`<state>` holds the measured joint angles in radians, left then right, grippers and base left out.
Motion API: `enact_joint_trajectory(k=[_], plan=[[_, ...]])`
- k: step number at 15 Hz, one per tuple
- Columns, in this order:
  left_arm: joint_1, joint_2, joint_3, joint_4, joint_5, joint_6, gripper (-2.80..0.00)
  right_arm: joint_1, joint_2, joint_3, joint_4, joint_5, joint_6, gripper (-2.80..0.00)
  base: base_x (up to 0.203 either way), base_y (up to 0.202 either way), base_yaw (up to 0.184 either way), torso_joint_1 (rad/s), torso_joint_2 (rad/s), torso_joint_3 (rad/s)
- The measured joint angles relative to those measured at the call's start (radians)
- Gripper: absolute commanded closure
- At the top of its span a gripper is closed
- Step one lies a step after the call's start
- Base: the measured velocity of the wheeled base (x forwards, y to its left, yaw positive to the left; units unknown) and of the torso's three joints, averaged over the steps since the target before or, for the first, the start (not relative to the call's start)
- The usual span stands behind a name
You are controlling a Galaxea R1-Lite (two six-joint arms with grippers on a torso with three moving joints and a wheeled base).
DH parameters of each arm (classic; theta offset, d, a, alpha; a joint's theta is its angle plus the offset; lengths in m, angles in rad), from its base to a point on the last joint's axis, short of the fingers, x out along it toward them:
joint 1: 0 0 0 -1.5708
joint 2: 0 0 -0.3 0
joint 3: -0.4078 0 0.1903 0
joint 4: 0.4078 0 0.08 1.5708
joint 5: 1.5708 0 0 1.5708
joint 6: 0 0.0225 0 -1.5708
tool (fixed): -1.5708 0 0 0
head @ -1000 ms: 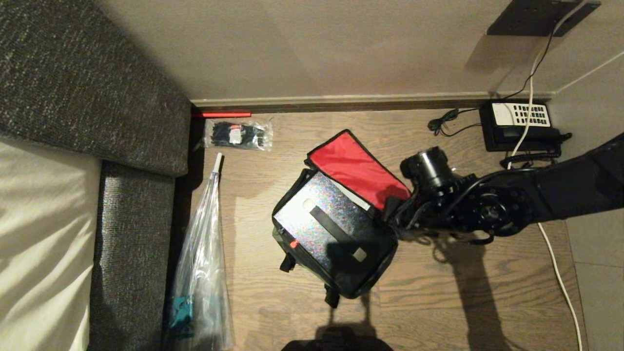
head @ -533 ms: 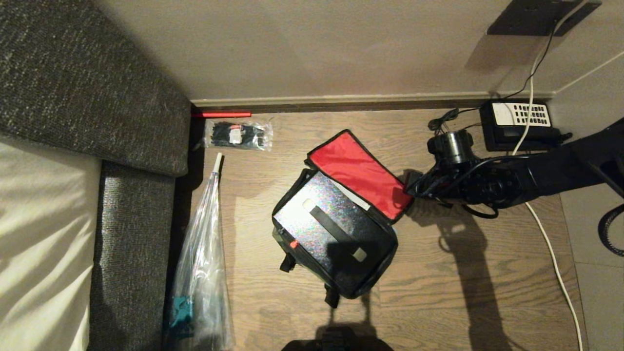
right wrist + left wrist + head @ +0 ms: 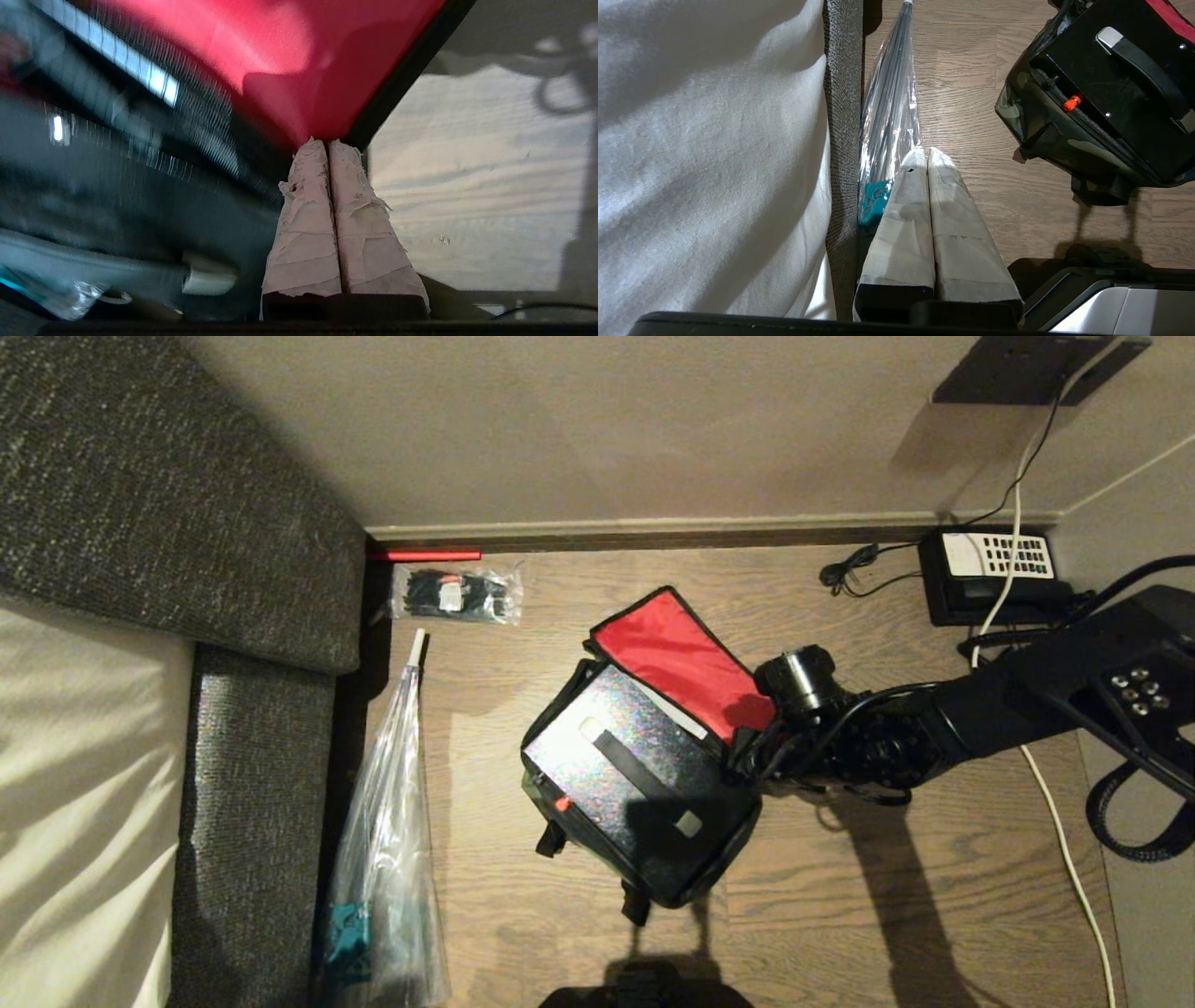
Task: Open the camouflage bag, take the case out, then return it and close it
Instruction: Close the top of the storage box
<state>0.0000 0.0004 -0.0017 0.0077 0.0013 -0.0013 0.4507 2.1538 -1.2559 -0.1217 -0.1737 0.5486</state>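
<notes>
Right tool (image 3: 329,144) back at the open flap of the camouflage bag (image 3: 653,868), tips pressed together and holding nothing.

Half a second earlier the right arm stood off toward 2 o'clock near the telephone (image 3: 994,569); it had since swung back so that the tool met the 4 o'clock corner of the red flap lining (image 3: 677,658), which had barely shifted. The case (image 3: 635,775) lay inside the bag on the floor, at picture centre, so closing the flap appeared to be the step in hand. Whether the tips touched the flap edge could not be told: the wrist hid them from above and the right wrist view was smeared. Left tool (image 3: 927,156), closed, hung idle beside the clear plastic umbrella (image 3: 889,116).
</notes>
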Motion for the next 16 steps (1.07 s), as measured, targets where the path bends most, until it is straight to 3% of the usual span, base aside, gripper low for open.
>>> enact_joint_trajectory(k=[5,7,9,11,16], plan=[[0.0,0.0,0.0,0.0,0.0,0.0,0.0,0.172,-0.034,0.138,0.07,-0.125,0.061,0.0,0.0,0.0,0.0,0.0,0.0,0.0],[0.0,0.0,0.0,0.0,0.0,0.0,0.0,0.246,-0.065,0.174,0.102,-0.131,0.12,0.0,0.0,0.0,0.0,0.0,0.0,0.0],[0.0,0.0,0.0,0.0,0.0,0.0,0.0,0.262,-0.087,0.171,0.104,-0.128,0.13,0.0,0.0,0.0,0.0,0.0,0.0,0.0],[0.0,0.0,0.0,0.0,0.001,0.0,0.0,0.2,-0.104,0.142,0.093,-0.093,0.111,0.0,0.0,0.0,0.0,0.0,0.0,0.0],[0.0,0.0,0.0,0.0,0.001,0.0,0.0,-0.035,-0.121,0.03,0.022,0.013,-0.03,0.0,0.0,0.0,0.0,0.0,0.0,0.0]])
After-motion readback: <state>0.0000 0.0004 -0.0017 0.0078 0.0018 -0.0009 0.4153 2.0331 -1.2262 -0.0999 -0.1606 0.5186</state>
